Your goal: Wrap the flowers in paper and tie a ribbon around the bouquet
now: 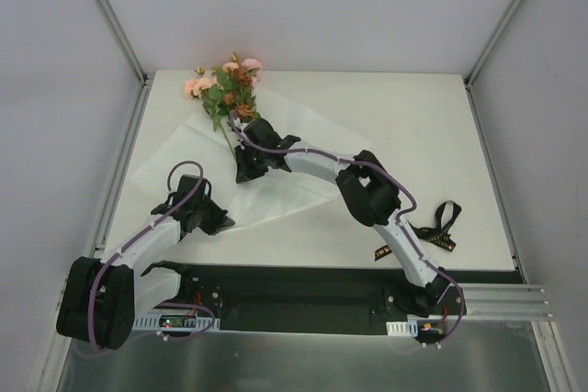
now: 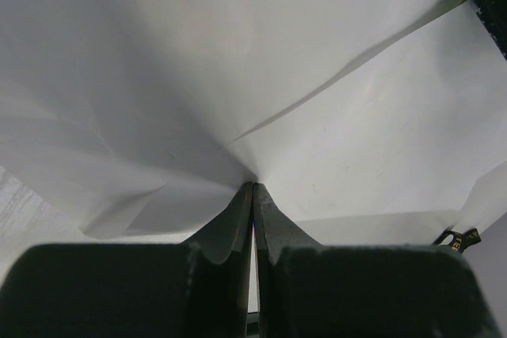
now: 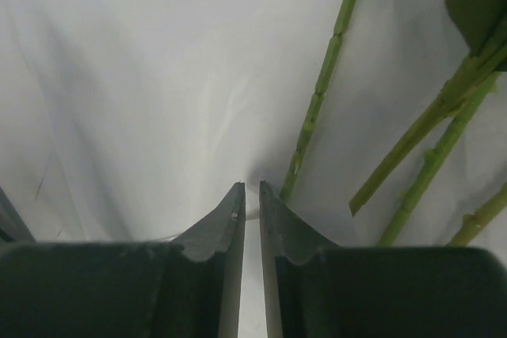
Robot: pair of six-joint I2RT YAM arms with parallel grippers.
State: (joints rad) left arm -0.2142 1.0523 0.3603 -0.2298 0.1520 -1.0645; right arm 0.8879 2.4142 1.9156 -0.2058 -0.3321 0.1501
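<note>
From above, the flowers (image 1: 228, 89) are seen on the paper (image 1: 161, 158) at the counter's (image 1: 413, 135) far edge, the ribbon (image 1: 441, 227) well apart at the right. At the left wrist, the left gripper's (image 2: 253, 186) jaws are clamped on pinched paper. At the right wrist, the right gripper's (image 3: 252, 186) jaws stand barely apart beside green stems (image 3: 321, 85); whether paper is gripped cannot be told.

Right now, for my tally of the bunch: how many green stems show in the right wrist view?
4: one stem near the middle, two slanting at right, one at the lower right edge. More may be hidden outside the view.
</note>
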